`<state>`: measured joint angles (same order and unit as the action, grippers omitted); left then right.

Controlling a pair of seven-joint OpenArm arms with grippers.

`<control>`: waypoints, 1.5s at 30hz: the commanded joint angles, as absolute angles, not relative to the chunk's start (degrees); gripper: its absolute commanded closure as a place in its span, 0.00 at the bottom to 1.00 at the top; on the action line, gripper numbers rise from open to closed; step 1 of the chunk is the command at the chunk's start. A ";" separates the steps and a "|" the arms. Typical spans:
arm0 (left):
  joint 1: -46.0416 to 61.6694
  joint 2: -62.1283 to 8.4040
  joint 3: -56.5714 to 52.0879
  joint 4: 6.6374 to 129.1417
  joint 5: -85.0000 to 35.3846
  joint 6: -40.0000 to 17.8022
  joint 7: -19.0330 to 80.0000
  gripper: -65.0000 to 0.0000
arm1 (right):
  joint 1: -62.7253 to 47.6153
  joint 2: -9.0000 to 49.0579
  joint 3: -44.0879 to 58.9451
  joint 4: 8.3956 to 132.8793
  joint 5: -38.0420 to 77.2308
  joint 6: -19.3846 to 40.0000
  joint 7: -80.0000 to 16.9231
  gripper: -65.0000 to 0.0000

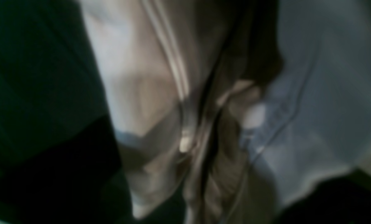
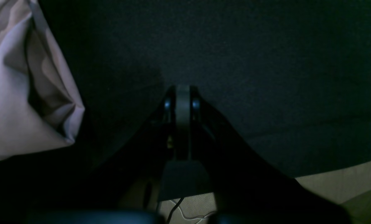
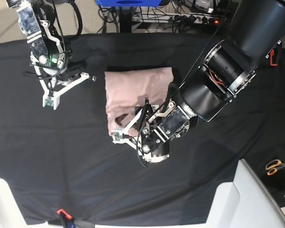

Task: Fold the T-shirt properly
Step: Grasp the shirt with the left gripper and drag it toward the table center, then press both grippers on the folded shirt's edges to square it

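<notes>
The pale pink T-shirt (image 3: 137, 85) lies folded into a rough rectangle at the middle of the black tablecloth (image 3: 76, 161). My left gripper (image 3: 118, 136) is at the shirt's near edge, toward its right side, tips on or just over the cloth edge. The left wrist view is blurred and filled with T-shirt (image 1: 135, 77) folds and a hem seam; no fingers stand out there, so its state does not show. My right gripper (image 3: 48, 100) hovers over bare tablecloth to the left of the shirt, its jaws pressed together and holding nothing (image 2: 183, 93). A T-shirt (image 2: 11, 109) fold fills that view's left edge.
Orange-handled scissors (image 3: 274, 166) lie off the cloth at the far right. A white surface (image 3: 256, 199) borders the cloth at the lower right. Cables and a power strip (image 3: 190, 16) run along the back. A small red clip (image 3: 61, 212) sits at the front edge.
</notes>
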<state>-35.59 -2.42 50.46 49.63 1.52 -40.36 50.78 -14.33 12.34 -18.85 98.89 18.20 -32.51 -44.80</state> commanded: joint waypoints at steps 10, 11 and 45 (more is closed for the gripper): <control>-40.84 -2.42 50.33 49.98 1.80 -40.00 48.57 0.30 | -14.02 12.62 -18.59 100.00 18.07 -32.75 -44.00 1.00; -41.01 -2.42 50.33 49.98 1.80 -40.00 48.57 0.30 | -14.02 12.62 -18.59 100.00 18.07 -32.75 -44.00 1.00; 1.80 -10.59 15.78 104.22 1.19 -40.00 54.37 1.00 | -13.76 9.01 -21.49 105.89 18.07 -3.38 -44.35 1.00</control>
<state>2.96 -10.92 15.79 103.18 1.72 -40.12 55.77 -14.15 9.10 -21.39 105.10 17.87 -3.42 -45.01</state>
